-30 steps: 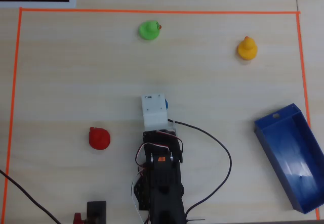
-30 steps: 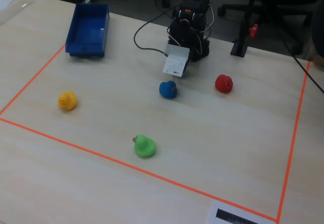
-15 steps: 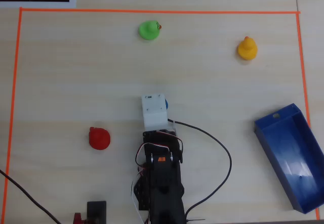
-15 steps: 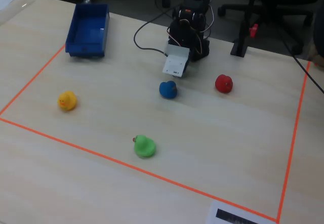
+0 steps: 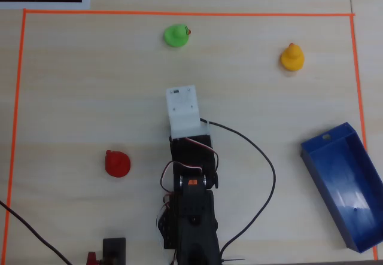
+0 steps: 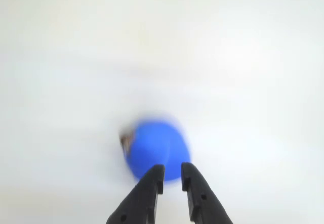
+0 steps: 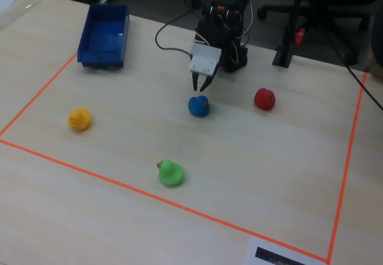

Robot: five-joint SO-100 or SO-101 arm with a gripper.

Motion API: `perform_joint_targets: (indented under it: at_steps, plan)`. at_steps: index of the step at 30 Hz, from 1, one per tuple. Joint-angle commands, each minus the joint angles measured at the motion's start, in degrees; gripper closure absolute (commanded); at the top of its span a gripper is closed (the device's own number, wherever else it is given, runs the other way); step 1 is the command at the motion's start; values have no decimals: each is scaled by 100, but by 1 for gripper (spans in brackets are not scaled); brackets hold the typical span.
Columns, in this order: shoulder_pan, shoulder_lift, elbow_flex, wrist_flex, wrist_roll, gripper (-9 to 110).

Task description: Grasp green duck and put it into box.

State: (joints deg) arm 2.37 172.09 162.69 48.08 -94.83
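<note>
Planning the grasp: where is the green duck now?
In the overhead view the green duck sits top centre, just inside the orange tape line, left of the yellow duck.

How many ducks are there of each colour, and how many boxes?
Green duck: 1
Yellow duck: 1
Blue duck: 1
Red duck: 1
Blue box: 1
Total: 5 things, 4 ducks and 1 box.
</note>
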Motion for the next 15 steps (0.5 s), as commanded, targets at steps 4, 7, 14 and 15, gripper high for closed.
perform_joint_targets:
  at_steps: [4, 7, 14, 15]
  plan:
    - [-439, -3190, -3085, -2188, 308, 99]
    - [-483, -4333, -3560, -3735, 308, 94]
    - [-439, -6855, -3691, -6952, -158, 77]
    - [-396, -7163, -3788, -7093, -255, 75]
